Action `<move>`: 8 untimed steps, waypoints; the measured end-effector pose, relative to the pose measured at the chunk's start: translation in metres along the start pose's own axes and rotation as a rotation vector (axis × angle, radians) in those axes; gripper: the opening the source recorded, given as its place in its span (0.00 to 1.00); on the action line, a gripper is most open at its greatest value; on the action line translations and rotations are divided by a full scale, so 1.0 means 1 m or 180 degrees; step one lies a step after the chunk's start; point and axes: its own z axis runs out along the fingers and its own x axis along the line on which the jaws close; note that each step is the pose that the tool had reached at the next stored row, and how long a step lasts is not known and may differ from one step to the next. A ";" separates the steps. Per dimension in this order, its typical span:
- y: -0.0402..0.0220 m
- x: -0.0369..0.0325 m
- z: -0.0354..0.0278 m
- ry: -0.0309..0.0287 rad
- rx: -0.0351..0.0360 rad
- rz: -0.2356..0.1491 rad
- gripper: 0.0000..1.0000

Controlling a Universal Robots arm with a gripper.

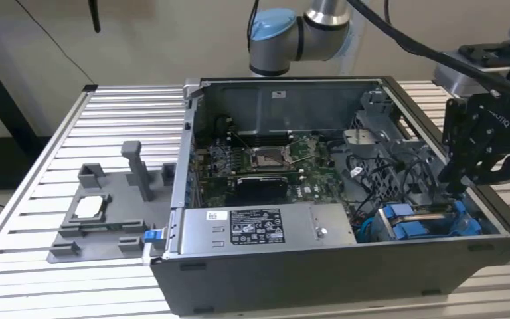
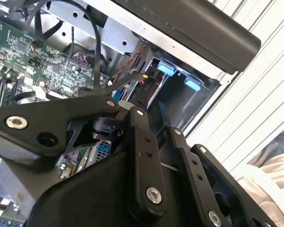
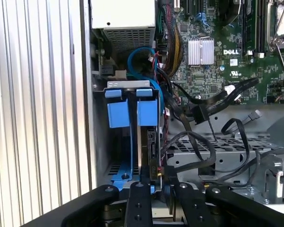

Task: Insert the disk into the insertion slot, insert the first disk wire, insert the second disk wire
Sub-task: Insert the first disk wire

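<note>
Gripper (image 1: 456, 186) near two blue tabs (image 3: 117, 113)

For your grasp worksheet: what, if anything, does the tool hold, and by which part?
Cannot be told: the tool is down beside the disk.

Blue tabs (image 3: 132, 113), grey insertion slot (image 3: 128, 85); green motherboard (image 3: 217, 28); black cables (image 3: 225, 98).
</note>
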 end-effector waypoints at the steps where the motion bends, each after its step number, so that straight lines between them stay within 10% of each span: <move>1: 0.0007 0.0000 -0.0027 -0.0004 0.0000 0.0000 0.27; 8: 0.0074 0.0002 -0.0105 -0.0029 0.0007 0.0032 0.27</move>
